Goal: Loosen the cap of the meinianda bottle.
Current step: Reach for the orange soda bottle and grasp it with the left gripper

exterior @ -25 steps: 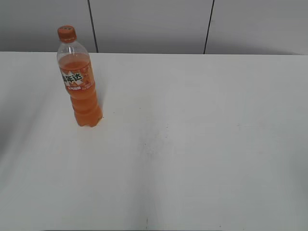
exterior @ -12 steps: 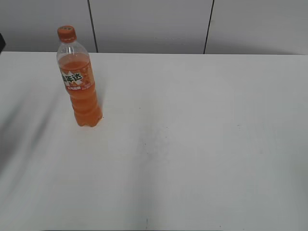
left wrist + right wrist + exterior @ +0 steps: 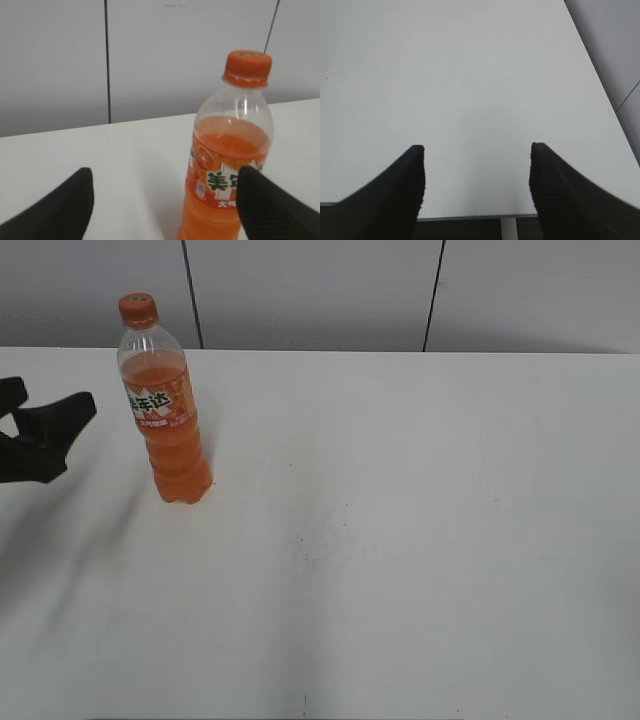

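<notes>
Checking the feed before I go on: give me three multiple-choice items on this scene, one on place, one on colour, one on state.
1. Where does the meinianda bottle stand in the exterior view?
A. far left of the table
B. centre
C. near right corner

2. What colour is the cap?
A. green
B. white
C. orange

3. How is the left hand?
A. shut on the cap
B. open, apart from the bottle
C. shut on the bottle's body

Answers:
1. A, it stands upright on the white table near the far left.
2. C, the cap matches the orange drink.
3. B, its fingers are spread, with table showing between hand and bottle.
</notes>
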`<control>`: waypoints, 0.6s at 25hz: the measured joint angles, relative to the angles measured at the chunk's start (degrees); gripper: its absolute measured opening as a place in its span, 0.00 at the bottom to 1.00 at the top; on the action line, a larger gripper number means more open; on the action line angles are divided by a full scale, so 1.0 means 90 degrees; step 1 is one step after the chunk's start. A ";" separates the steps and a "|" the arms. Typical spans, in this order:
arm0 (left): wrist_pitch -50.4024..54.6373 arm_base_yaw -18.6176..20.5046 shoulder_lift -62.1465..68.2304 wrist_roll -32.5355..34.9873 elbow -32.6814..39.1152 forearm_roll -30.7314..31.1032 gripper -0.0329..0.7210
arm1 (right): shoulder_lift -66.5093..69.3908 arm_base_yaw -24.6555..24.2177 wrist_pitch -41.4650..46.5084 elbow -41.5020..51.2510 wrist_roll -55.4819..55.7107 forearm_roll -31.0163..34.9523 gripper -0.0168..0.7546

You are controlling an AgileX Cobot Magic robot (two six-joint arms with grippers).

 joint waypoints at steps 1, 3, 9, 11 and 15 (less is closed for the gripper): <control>-0.0280 0.0051 0.0269 0.0000 0.0000 0.0268 0.75 | 0.0000 0.0000 0.0000 0.0000 0.0000 0.0000 0.66; -0.0726 0.0166 0.0800 -0.0005 -0.0006 0.0783 0.75 | 0.0000 0.0000 0.0000 0.0000 0.0000 0.0000 0.66; -0.0927 0.0403 0.1980 -0.0005 -0.0294 0.2101 0.75 | 0.0000 0.0000 0.0000 0.0000 0.0000 0.0000 0.66; -0.0948 0.0444 0.2131 -0.0005 -0.0470 0.2431 0.75 | 0.0000 0.0000 0.0000 0.0000 0.0000 0.0000 0.66; -0.0981 0.0502 0.2210 -0.0005 -0.0605 0.2631 0.75 | 0.0000 0.0000 0.0000 0.0000 0.0000 0.0000 0.66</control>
